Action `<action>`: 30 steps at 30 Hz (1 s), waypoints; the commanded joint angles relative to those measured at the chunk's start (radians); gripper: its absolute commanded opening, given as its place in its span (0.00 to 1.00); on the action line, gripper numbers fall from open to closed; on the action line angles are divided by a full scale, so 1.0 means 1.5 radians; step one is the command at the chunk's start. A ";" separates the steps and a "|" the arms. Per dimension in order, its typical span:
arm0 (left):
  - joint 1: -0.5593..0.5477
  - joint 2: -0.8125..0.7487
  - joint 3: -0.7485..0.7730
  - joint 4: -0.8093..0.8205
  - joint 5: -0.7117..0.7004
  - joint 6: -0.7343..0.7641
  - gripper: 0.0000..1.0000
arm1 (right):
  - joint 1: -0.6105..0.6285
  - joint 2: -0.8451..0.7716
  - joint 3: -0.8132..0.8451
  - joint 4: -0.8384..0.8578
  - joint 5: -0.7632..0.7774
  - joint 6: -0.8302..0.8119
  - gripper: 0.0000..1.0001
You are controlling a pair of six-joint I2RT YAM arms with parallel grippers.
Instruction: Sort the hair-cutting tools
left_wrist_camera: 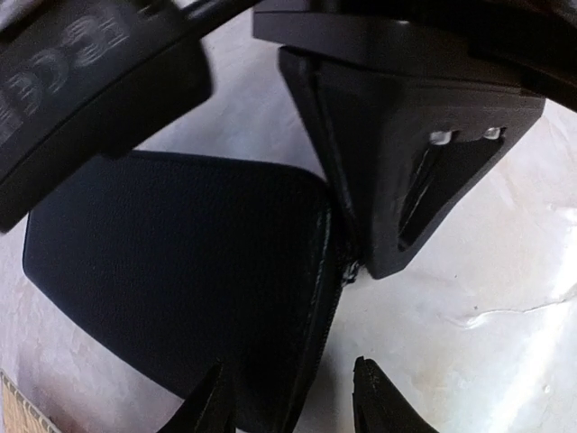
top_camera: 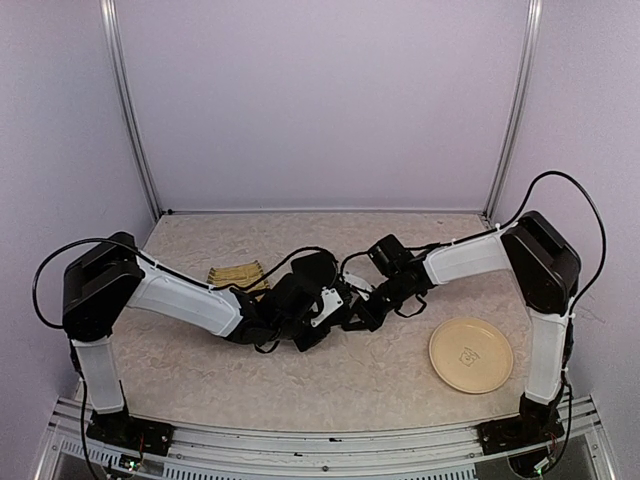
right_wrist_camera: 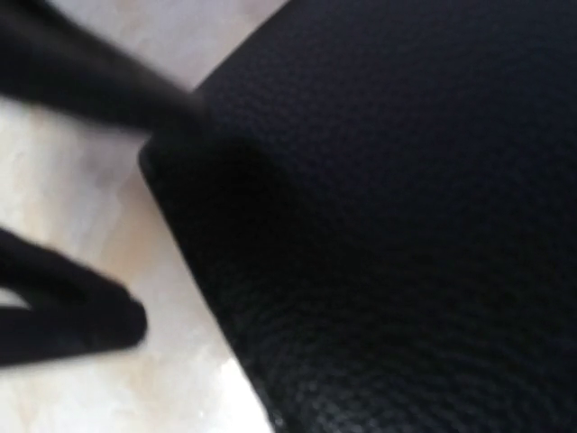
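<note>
Both arms crowd over the black zip case (left_wrist_camera: pixel 180 271) on the worktop (top_camera: pixel 300 385). The left pincer (left_wrist_camera: pixel 288 388) gapes wide, its 2 fingertips straddling the case's zip edge and gripping nothing. The right pincer (right_wrist_camera: pixel 167 216) is parted at the case's corner, also holding nothing. The scissors and clips are hidden, so I cannot tell where they are. A woven tray (top_camera: pixel 237 272) lies left of the case, a round plate (top_camera: pixel 470 355) right.

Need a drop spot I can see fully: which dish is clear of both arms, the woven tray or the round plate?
The round tan plate, fully exposed at front right; the woven tray at back left is partly hidden behind the left arm.
</note>
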 commanded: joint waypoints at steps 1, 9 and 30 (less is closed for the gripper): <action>-0.017 0.035 0.033 0.033 -0.047 0.060 0.44 | 0.007 0.013 -0.001 -0.009 -0.033 0.007 0.00; -0.048 0.079 0.057 0.049 -0.153 0.094 0.36 | 0.007 0.015 -0.002 -0.012 -0.039 0.006 0.00; -0.067 0.086 0.036 0.040 -0.175 0.141 0.00 | -0.029 -0.016 0.000 -0.068 0.030 -0.059 0.00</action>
